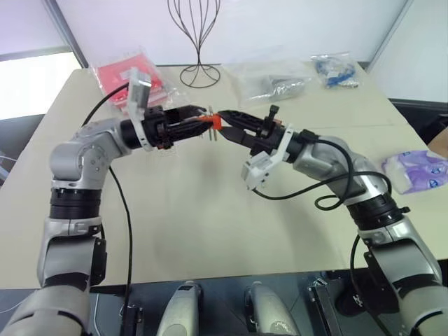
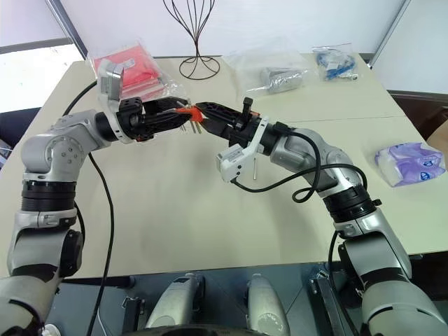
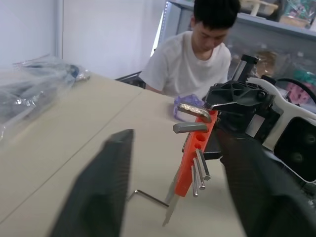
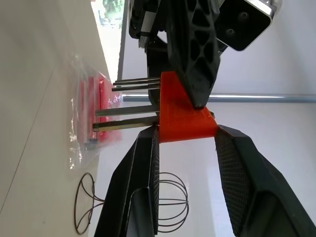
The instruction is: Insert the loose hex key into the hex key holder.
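The orange hex key holder point(image 1: 213, 123) is held in the air above the beige table point(image 1: 210, 224), between the two grippers that meet tip to tip. The right gripper point(image 4: 183, 136) clamps one end of the block between its two fingers. The left gripper point(image 1: 204, 119) reaches in from the other side; one of its fingers point(image 4: 195, 54) lies against the block's face, but it has not yet closed on the block. Several silver keys stick out of the holder's side. The loose hex key point(image 3: 148, 197) lies flat on the table just below the holder, untouched. Farther back stand a wire stand point(image 1: 199, 42) and a red packet point(image 1: 122, 75).
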Tool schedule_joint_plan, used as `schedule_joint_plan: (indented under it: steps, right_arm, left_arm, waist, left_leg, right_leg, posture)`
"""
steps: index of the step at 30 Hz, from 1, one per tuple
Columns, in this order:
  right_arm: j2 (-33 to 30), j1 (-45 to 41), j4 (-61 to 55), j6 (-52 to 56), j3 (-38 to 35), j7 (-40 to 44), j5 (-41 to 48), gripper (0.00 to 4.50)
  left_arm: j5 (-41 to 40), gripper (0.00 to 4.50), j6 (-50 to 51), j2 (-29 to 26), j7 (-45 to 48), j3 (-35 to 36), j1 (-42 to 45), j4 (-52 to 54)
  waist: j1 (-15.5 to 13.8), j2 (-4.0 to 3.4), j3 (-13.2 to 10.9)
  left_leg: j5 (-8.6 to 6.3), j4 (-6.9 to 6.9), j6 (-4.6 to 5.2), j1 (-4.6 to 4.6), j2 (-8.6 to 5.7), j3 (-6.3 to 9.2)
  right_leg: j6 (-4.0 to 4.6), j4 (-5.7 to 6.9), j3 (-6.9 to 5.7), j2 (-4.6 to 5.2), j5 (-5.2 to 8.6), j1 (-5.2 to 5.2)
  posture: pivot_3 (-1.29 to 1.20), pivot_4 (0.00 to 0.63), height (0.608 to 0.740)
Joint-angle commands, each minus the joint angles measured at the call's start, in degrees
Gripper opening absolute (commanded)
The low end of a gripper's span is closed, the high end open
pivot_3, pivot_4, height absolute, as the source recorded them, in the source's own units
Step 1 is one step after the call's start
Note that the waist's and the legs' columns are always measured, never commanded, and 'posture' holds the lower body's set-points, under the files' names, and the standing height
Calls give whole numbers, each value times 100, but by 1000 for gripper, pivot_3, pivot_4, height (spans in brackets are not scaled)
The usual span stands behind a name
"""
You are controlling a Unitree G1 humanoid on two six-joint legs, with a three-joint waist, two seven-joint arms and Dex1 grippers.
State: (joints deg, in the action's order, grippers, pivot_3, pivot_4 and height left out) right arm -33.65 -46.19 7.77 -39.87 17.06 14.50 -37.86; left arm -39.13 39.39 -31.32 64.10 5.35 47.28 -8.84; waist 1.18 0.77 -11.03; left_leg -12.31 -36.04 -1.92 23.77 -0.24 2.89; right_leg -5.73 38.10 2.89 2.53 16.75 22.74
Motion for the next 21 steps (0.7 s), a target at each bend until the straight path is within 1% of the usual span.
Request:
schedule_joint_plan:
  steps: [1, 2, 21]
  right_arm:
    - [-18, -205, -118, -3, -169, -6, 167, 1076]
    - [-21, -209, -117, 2, -167, -3, 172, 1076]
    - [9, -268, -182, 119, -201, 147, 353, 1076]
  left_arm:
    - [-67, 478, -39, -9, 2, 99, 65, 147]
    - [-66, 31, -38, -3, 6, 99, 64, 148]
    - [57, 31, -74, 52, -87, -24, -75, 272]
  waist:
    - [-3, 0, 0]
    - [-2, 0, 0]
    - [-1, 0, 0]
  left_leg:
    - [0, 0, -1, 0, 0, 0]
    - [1, 0, -1, 0, 0, 0]
    - [1, 0, -1, 0, 0, 1]
  right_leg:
    - [0, 0, 0, 0, 0, 0]
    - [0, 0, 0, 0, 0, 0]
    - [0, 0, 0, 0, 0, 0]
  posture:
    - [0, 150, 740]
    - [0, 150, 740]
    - [0, 150, 740]
